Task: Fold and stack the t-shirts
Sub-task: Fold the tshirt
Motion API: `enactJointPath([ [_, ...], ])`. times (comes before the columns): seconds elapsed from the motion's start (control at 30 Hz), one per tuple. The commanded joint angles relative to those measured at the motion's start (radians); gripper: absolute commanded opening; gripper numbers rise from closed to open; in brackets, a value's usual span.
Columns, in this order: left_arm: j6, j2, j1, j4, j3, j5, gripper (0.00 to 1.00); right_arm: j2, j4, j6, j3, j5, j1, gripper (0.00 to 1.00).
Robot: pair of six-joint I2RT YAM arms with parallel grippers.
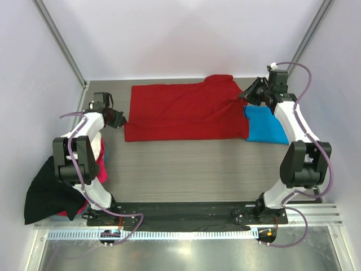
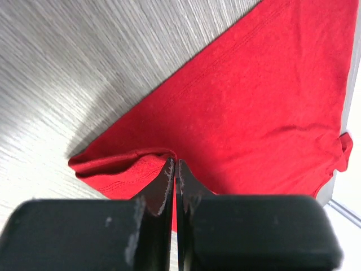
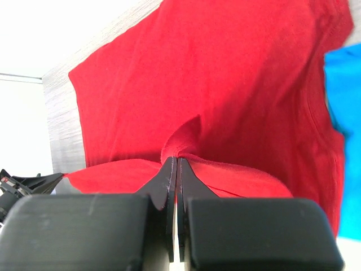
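A deep red t-shirt (image 1: 180, 110) lies spread across the far middle of the table. My left gripper (image 1: 120, 119) is shut on its left edge, pinching a fold of red cloth (image 2: 130, 166) at the fingertips. My right gripper (image 1: 243, 96) is shut on the shirt's far right part, with red cloth (image 3: 186, 135) bunched up at the fingertips. A bright blue t-shirt (image 1: 265, 125) lies folded at the right, partly under the red shirt's edge and my right arm; it also shows in the right wrist view (image 3: 344, 84).
A heap of black (image 1: 48, 189), magenta (image 1: 101, 161) and white shirts hangs off the table's left edge beside the left arm's base. Walls enclose the table on three sides. Bare wood-grain tabletop (image 1: 192, 169) lies in front of the red shirt.
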Motion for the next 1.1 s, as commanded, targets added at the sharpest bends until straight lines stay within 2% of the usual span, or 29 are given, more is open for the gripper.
enactJointPath([
  [0.0, -0.005, 0.023, 0.002, -0.013, 0.044, -0.035, 0.0, 0.063, 0.069, 0.005, 0.078, -0.044, 0.0, 0.03],
  [0.27, -0.003, 0.052, 0.0, -0.002, 0.073, -0.07, 0.0, 0.152, 0.074, 0.01, 0.164, -0.066, 0.0, 0.04],
  [0.57, 0.035, 0.17, -0.006, 0.006, 0.179, 0.005, 0.0, 0.199, 0.074, 0.01, 0.183, -0.061, 0.0, 0.04],
  [0.9, 0.049, 0.225, -0.012, -0.013, 0.233, -0.024, 0.0, 0.244, 0.074, 0.004, 0.236, -0.063, 0.0, 0.04],
  [1.07, 0.055, 0.279, -0.011, -0.03, 0.274, -0.062, 0.0, 0.317, 0.072, 0.011, 0.304, -0.067, 0.0, 0.06],
])
